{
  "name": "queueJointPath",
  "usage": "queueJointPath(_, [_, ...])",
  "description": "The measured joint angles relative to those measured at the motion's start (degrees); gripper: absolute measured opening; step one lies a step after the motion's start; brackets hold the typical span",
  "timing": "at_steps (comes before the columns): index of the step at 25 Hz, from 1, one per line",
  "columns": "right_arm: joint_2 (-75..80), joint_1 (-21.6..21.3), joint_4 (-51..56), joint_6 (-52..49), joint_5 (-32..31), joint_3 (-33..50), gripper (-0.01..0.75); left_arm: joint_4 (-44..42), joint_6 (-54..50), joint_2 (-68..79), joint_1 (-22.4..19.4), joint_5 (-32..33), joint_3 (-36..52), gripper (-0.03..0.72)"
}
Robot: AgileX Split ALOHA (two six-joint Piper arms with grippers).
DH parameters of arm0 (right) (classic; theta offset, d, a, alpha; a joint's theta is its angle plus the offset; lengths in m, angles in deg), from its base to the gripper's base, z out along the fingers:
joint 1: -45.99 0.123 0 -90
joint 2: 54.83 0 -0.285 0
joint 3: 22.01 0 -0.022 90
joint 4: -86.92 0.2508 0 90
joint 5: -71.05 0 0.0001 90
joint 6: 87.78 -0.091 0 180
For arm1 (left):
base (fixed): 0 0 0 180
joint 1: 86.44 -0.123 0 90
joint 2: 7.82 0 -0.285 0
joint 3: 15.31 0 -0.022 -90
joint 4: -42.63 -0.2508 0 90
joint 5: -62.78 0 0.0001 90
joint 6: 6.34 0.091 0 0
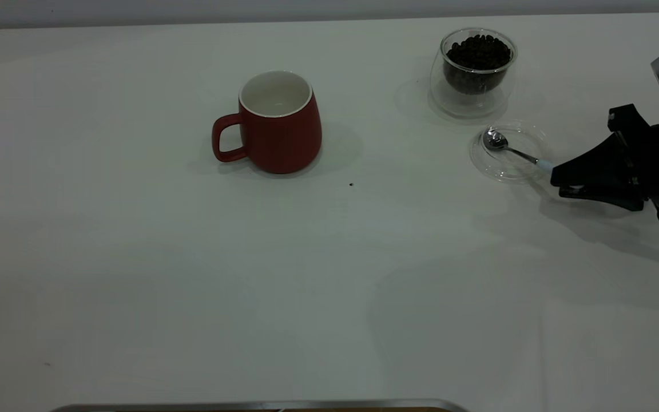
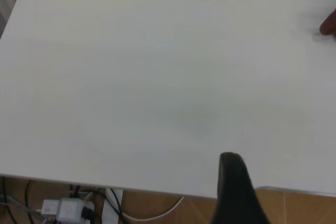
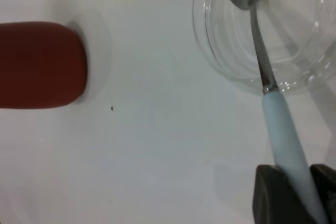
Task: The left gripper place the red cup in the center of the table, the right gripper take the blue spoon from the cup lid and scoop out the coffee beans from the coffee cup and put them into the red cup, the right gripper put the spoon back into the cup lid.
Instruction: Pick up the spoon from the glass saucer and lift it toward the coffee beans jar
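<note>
Nearest us, bare white bench (image 1: 192,297) is lying in front of the red cup (image 1: 277,123), which is standing upright near the bench's middle. At the right edge, we are seeing the right end effector (image 3: 300,195) pinching the blue spoon (image 3: 283,140) by its handle, the bowl resting in the cup lid (image 1: 509,153). Behind it, the coffee cup (image 1: 474,74) is holding coffee beans (image 1: 478,52). The left end effector is open.

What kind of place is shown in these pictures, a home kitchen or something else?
Probably a lab or test bench, not a kitchen: a plain white table with a red cup, a coffee cup of beans, a robot's right gripper, and a power strip with loose cables beneath.
</note>
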Motion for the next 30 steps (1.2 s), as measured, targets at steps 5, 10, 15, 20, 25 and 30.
queueJointPath(5, [0.0,0.0,-0.4,0.0,-0.3,0.0,0.118,0.0,0.0,0.0,0.0,0.0,0.0,0.518])
queueJointPath(10, [0.0,0.0,-0.6,0.1,-0.5,0.0,0.118,0.0,0.0,0.0,0.0,0.0,0.0,0.518])
queueJointPath(15, [0.0,0.0,-2.1,0.2,-1.5,0.0,0.118,0.0,0.0,0.0,0.0,0.0,0.0,0.518])
queueJointPath(20, [-1.2,0.0,-4.1,0.1,-2.9,0.0,0.118,0.0,0.0,0.0,0.0,0.0,0.0,0.518])
queueJointPath(25, [-3.8,0.0,-7.3,-2.7,-2.1,0.0,0.118,0.0,0.0,0.0,0.0,0.0,0.0,0.518])
queueJointPath(30, [-4.4,0.0,-12.5,-6.6,-0.2,0.0,0.118,0.0,0.0,0.0,0.0,0.0,0.0,0.518])
